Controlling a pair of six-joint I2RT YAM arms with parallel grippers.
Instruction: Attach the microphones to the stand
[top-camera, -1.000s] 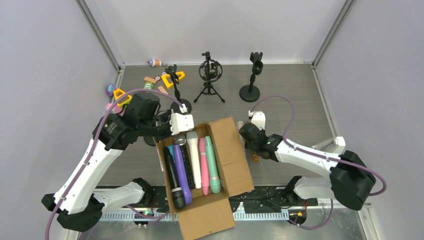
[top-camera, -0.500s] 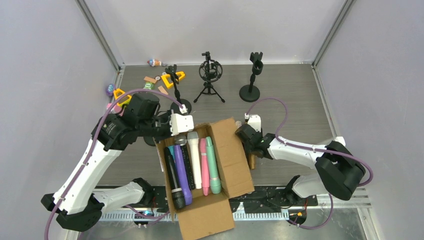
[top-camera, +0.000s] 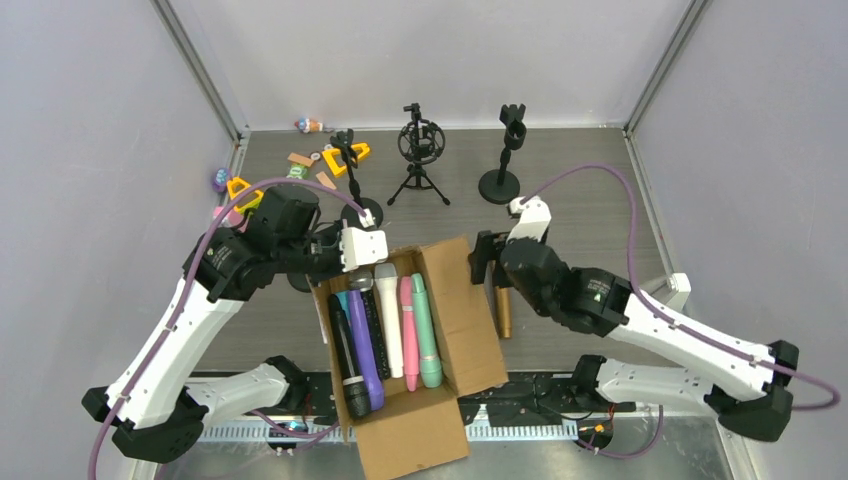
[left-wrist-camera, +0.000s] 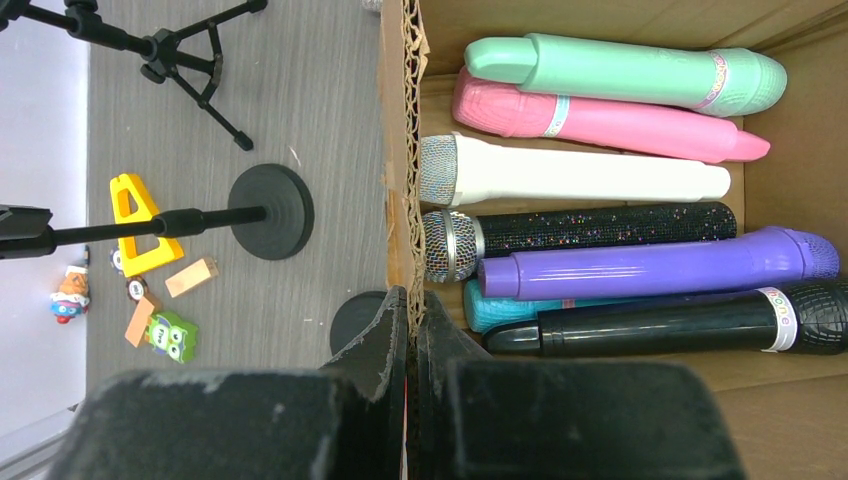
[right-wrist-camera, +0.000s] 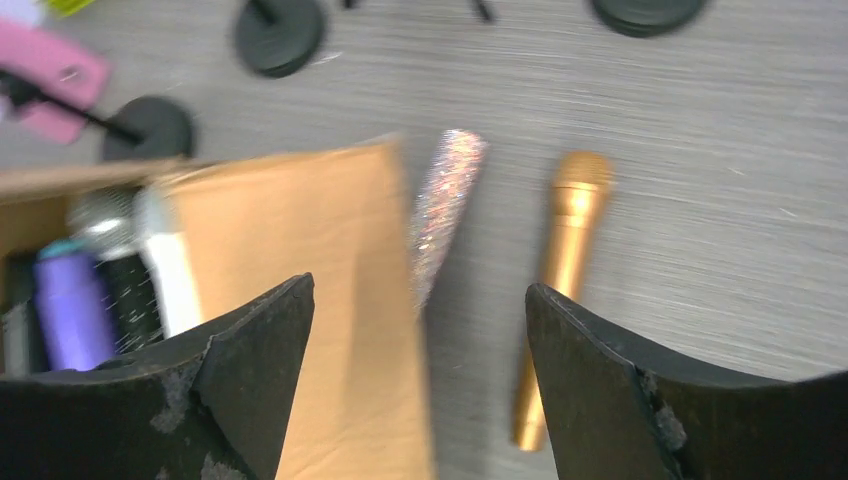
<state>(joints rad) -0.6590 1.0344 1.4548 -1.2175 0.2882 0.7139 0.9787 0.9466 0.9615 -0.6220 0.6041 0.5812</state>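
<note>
An open cardboard box (top-camera: 455, 300) holds several microphones: mint green (left-wrist-camera: 620, 70), pink (left-wrist-camera: 600, 115), white (left-wrist-camera: 580, 180), black glitter (left-wrist-camera: 590, 230), purple (left-wrist-camera: 650, 265), cyan (left-wrist-camera: 510, 305) and black (left-wrist-camera: 680, 325). My left gripper (left-wrist-camera: 412, 300) is shut on the box's far wall (left-wrist-camera: 403, 150). A gold microphone (top-camera: 505, 312) lies on the table right of the box flap, and a silver-glitter one (right-wrist-camera: 445, 210) lies beside it against the flap. My right gripper (right-wrist-camera: 418, 290) hovers open above them, holding nothing. At the back stand a tripod stand (top-camera: 418, 160) and a round-base stand (top-camera: 505, 150).
A tilted round-base stand (top-camera: 352, 180) leans behind the box, and another black base (left-wrist-camera: 271, 211) sits near the box wall. Small toys and yellow pieces (top-camera: 345, 158) lie at the back left. Grey walls enclose the table on three sides.
My right gripper has opened and lifted up and back from the table. The gold microphone now lies free beside the box flap. The left arm has not moved.
</note>
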